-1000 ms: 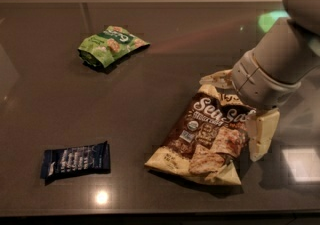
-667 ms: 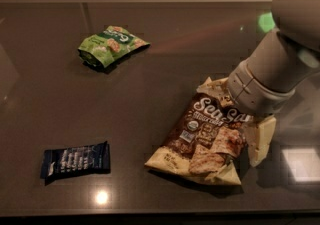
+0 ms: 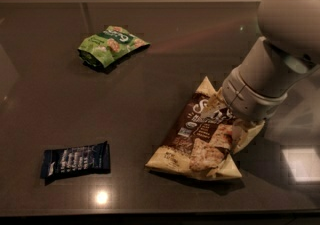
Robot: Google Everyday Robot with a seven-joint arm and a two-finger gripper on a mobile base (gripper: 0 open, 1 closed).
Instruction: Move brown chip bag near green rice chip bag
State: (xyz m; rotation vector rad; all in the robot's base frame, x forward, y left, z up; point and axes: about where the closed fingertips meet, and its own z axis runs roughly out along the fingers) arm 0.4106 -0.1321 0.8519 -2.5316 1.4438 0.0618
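Camera view: the gripper (image 3: 236,124) is resting atop the brown chip bag (image 3: 197,146); I cannot tell its hold. The green rice chip bag (image 3: 111,44) is lying well apart.

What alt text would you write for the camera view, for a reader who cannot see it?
The robot's hand is down on the upper right end of a brown chip bag lying at the right of a dark table. A small green chip bag lies apart at the upper left, and a dark blue wrapper lies at the lower left.
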